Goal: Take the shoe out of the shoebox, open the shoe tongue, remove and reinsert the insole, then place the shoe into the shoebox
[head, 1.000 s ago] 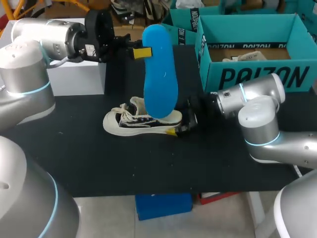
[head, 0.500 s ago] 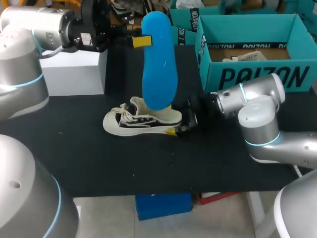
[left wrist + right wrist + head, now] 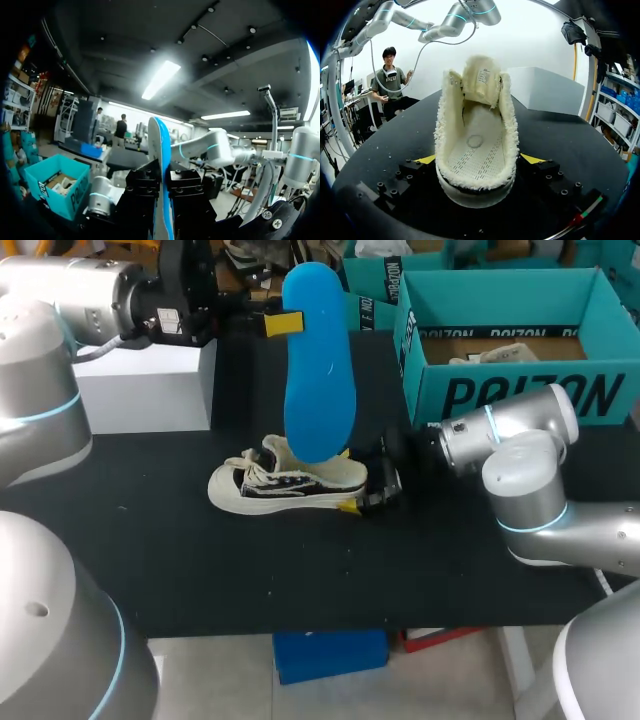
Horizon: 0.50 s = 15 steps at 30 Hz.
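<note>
One sec back the insole [image 3: 318, 360] hung lower, its bottom end well over the shoe [image 3: 285, 483] opening in head view. Now our left gripper [image 3: 283, 324] has drawn it up and a bit toward 10 o'clock, so the blue tip barely overlaps the collar. We read that as insole out, removal approx done, reinsert next. Left gripper is clamped on the insole near its top end, seen edge-on betw. the black finger blocks in left wrist view. The shoe sits on the table [image 3: 200, 570], toe to 9 o'clock, heel to 3 o'clock, unmoved. Our right gripper [image 3: 365, 495] pinches the heel from both sides, yellow tips against the fleece collar. The shoebox [image 3: 510, 390] is at 2 o'clock from the shoe, well apart.
</note>
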Each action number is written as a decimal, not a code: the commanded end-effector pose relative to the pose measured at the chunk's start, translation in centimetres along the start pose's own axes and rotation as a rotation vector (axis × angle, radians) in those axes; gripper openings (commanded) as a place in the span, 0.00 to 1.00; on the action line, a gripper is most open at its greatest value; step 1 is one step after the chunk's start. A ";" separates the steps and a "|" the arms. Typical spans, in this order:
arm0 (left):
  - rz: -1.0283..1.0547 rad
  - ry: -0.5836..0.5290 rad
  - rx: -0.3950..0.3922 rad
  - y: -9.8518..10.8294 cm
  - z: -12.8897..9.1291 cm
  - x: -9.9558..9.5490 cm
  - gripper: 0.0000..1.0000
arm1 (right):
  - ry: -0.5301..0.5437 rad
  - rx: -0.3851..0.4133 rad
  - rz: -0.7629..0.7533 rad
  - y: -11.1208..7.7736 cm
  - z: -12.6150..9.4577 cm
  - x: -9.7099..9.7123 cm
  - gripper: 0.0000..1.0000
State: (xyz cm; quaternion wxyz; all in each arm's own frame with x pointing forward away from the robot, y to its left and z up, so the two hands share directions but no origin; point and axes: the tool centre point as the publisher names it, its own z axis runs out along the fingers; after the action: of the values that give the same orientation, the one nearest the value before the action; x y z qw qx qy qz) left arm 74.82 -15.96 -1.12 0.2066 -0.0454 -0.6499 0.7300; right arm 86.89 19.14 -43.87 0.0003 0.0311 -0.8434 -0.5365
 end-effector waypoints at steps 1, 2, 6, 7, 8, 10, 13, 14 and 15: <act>0.001 -0.006 0.000 0.1 0.1 0.1 0.00 | 0.024 0.096 0.002 1.6 -2.1 -0.2 1.00; 0.001 -0.006 0.000 0.1 0.1 0.1 0.00 | 0.027 0.112 0.003 1.8 -2.5 -0.3 1.00; 0.001 -0.006 0.000 0.1 0.1 0.1 0.00 | 0.042 0.191 0.022 2.7 -3.9 -0.4 1.00; 0.001 -0.006 0.000 0.1 0.1 0.1 0.00 | 0.046 0.206 0.026 2.8 -4.1 -0.4 1.00; 0.001 -0.006 0.000 0.1 0.1 0.1 0.00 | 0.048 0.225 0.030 3.0 -4.4 -0.4 1.00; 0.001 -0.006 0.000 0.1 0.1 0.1 0.00 | 0.062 0.303 0.057 3.5 -5.0 -0.4 1.00; 0.001 -0.006 0.000 0.1 0.1 0.1 0.00 | 0.082 0.419 0.076 4.1 -5.6 -0.3 1.00; 0.001 -0.006 0.000 0.1 0.1 0.1 0.00 | 0.086 0.458 0.079 4.4 -5.7 -0.2 1.00; 0.001 -0.006 0.000 0.1 0.1 0.1 0.00 | 0.086 0.489 0.081 4.6 -5.9 -0.2 1.00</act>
State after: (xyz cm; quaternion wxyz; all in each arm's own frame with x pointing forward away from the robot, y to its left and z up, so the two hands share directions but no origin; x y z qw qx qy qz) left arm 74.81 -15.95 -1.10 0.2065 -0.0451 -0.6500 0.7299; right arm 86.96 16.03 -38.66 0.0441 0.0170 -0.9016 -0.4299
